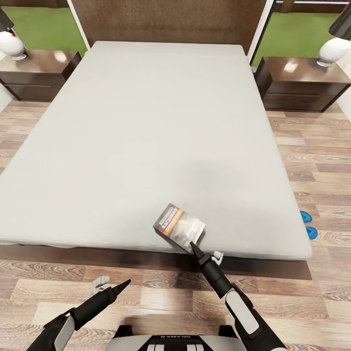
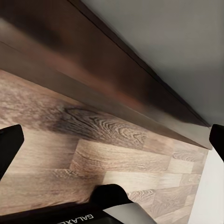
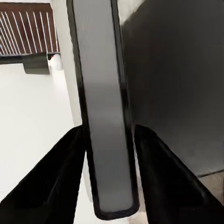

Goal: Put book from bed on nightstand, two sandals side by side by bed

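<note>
Two arms reach forward from the robot's trunk at the foot of the bed. The right arm stretches up and slightly inward over the wood-plank floor, and its right gripper ends at the mattress's near edge, closed on the book. In the right wrist view the book stands edge-on between the two dark fingers, its pale page block framed by a dark cover, and both fingers press against its sides. Seen from the head camera, the book is tilted, its dark cover with white lettering and an orange band turned up, just above the bed's near edge and toward the bed's right corner.

The left arm lies lower, angled toward the bed's dark frame, with the left gripper hovering over the floor just short of the bed. Its fingers are spread apart and hold nothing; the left wrist view shows the dark fingertips at the picture's edges, with floor planks and the brown frame between them.

Both blue sandals lie on the floor just beside the bed's right side, near its foot, one close behind the other. Either side of the headboard stands a dark nightstand, each carrying a white lamp.
</note>
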Controlling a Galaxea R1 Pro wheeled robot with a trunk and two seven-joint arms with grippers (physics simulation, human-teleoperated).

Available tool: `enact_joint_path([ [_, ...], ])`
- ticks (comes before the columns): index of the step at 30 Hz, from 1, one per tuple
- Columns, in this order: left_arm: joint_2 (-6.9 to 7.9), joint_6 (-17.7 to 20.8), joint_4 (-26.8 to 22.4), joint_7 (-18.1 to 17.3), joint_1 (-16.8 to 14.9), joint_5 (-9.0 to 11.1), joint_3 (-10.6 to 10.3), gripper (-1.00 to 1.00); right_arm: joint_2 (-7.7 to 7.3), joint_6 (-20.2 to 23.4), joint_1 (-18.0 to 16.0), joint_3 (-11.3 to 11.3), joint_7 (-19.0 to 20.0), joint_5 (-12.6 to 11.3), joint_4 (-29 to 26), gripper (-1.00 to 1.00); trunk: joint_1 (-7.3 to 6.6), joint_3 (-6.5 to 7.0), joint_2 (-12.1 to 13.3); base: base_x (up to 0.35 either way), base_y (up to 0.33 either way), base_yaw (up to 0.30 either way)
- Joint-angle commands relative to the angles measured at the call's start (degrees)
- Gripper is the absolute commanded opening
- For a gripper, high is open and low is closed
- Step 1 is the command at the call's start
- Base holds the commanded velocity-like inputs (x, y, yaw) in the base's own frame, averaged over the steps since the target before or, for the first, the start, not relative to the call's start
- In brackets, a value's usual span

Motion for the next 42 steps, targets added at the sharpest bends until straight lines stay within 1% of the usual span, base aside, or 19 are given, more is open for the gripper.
enact_joint_path([
  [1,-0.01,0.6,0.0,-0.2,0.0,0.3,0.1,1.0,-0.01,0.6,0.0,0.0,0.1,-0.6,0.0,-1.0,0.0,-0.02,0.0,0.0,0.0,0.0],
  [14,-0.01,0.6,0.0,-0.2,0.0,0.3,0.1,1.0,-0.01,0.6,0.0,0.0,0.1,-0.6,0.0,-1.0,0.0,-0.02,0.0,0.0,0.0,0.0],
  [42,-0.01,0.7,0.0,-0.2,0.0,0.3,0.0,1.0,-0.01,0.5,0.0,0.3,0.1,-0.5,-0.2,-1.0,-6.15,5.0,11.2,0.0,0.0,0.0],
])
